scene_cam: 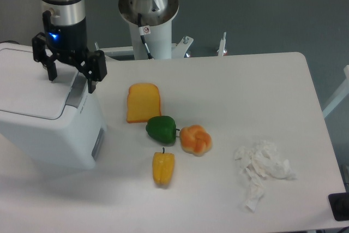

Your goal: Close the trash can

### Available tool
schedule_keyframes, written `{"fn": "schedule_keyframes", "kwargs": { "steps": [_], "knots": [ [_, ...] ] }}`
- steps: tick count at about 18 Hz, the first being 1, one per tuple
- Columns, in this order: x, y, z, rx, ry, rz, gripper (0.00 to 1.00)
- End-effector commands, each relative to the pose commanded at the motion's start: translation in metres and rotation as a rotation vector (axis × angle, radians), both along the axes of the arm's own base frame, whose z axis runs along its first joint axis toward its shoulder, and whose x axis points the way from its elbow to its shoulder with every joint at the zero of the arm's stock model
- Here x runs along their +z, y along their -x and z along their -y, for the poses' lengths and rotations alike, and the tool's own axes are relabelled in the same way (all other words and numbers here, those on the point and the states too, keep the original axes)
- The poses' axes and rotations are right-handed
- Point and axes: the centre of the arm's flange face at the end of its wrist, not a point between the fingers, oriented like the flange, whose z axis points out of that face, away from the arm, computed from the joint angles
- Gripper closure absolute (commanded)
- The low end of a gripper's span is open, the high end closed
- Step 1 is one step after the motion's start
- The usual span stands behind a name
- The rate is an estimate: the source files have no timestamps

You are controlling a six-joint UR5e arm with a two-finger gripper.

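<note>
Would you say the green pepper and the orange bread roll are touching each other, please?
Touching: the camera view shows the green pepper's stem butting against the left side of the orange bread roll, with a narrow strip of table visible between the pepper's body and the roll.
</note>
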Motion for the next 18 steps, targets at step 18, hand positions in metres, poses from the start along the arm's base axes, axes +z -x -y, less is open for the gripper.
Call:
{"fn": "schedule_keyframes", "kwargs": {
  "steps": [18],
  "knots": [
    [-0.005, 0.031, -0.004, 0.046, -0.022, -0.013, 0.00]
  ]
}}
